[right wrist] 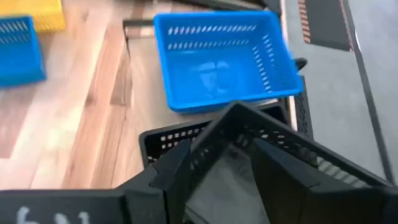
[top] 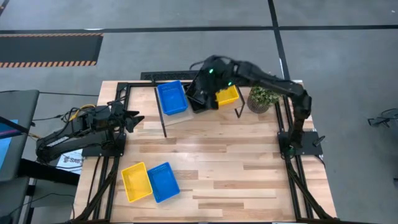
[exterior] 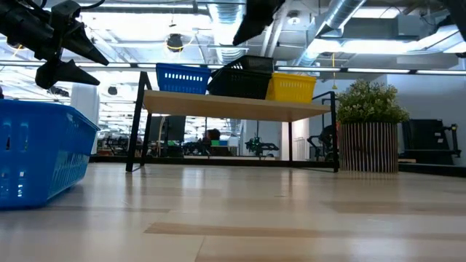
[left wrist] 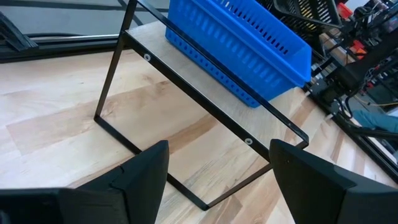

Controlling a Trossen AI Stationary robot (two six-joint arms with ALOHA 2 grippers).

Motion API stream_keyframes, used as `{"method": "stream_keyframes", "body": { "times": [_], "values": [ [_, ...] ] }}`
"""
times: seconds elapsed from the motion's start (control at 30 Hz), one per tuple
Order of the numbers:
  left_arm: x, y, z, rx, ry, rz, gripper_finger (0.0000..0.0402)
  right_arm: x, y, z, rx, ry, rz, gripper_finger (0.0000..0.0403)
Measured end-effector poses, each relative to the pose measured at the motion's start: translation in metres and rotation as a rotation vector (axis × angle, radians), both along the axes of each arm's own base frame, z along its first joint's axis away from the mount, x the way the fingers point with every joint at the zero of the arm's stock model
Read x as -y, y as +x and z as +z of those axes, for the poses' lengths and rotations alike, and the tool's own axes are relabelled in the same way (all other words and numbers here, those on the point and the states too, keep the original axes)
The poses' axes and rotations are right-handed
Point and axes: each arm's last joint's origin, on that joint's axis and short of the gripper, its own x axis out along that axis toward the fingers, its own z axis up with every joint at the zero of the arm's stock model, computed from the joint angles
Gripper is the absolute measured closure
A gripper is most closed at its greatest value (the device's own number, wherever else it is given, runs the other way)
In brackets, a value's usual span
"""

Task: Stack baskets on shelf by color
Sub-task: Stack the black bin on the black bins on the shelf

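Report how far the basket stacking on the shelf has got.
Done: blue basket, black basket and yellow basket sit on the shelf. In hand: right gripper, jaws apart, over the black one. Left: the yellow and blue baskets on the table.

No text, label, brand or number can be read with certainty. A white sheet (top: 69, 159) lies at the table's left edge beside the left arm's base and bears dark print too small to make out. In the right wrist view, pale marks (right wrist: 38, 219) show on the gripper body, cut off and unreadable. The floor's orange-and-black hazard stripe (top: 50, 63) carries no words.
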Motion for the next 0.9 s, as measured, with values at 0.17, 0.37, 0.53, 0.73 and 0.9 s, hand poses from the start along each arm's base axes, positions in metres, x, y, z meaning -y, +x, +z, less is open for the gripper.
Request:
{"method": "stream_keyframes", "body": {
  "times": [0.17,0.37,0.53,0.73,0.9],
  "values": [
    [0.000,0.000,0.000,0.000,0.000,0.000,0.0136,-0.014,0.028,-0.033,-0.132,-0.131,-0.043,0.0213],
    [0.000,0.000,0.000,0.000,0.000,0.000,0.0136,-0.017,0.034,-0.049,-0.212,-0.150,-0.078,0.0215],
    [0.000,0.000,0.000,0.000,0.000,0.000,0.0136,-0.012,0.033,-0.053,-0.236,-0.121,-0.116,0.0214],
    [0.000,0.000,0.000,0.000,0.000,-0.001,0.0136,-0.018,0.024,-0.030,-0.147,-0.136,-0.122,0.0220],
    [0.000,0.000,0.000,-0.001,0.000,0.000,0.0136,-0.030,-0.004,0.005,-0.095,-0.208,-0.164,0.0229]
  ]
}}
